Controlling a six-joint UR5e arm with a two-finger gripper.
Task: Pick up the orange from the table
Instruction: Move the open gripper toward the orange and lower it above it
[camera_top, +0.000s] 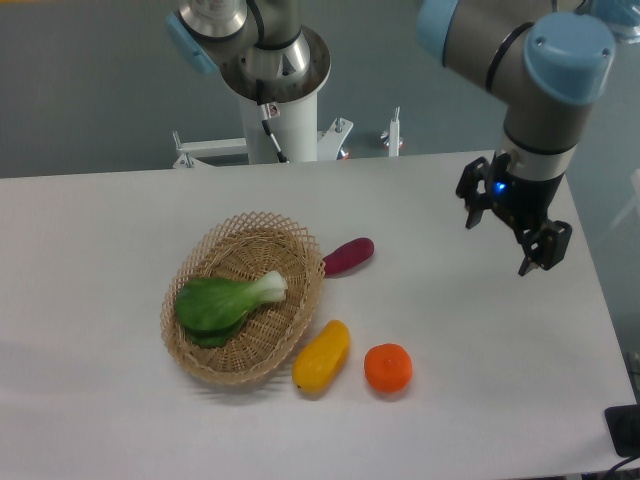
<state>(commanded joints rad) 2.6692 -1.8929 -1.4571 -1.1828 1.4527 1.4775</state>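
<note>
Hard to see: the arm (520, 60) is cut off at the top edge.
Jaws (500, 237): spread apart, holding nothing, up over the right side of the desk (480, 400).
Orange (388, 367): small, round, bright, near the front, just beside a yellow fruit (321, 356).

Arm reaches in from upper right, grey links with blue joint caps, wrist pointing down. Hand (505, 243) hangs below the wrist, two black fingers (535, 248) spread apart, nothing between them. Blue light glows on the hand body.
</note>
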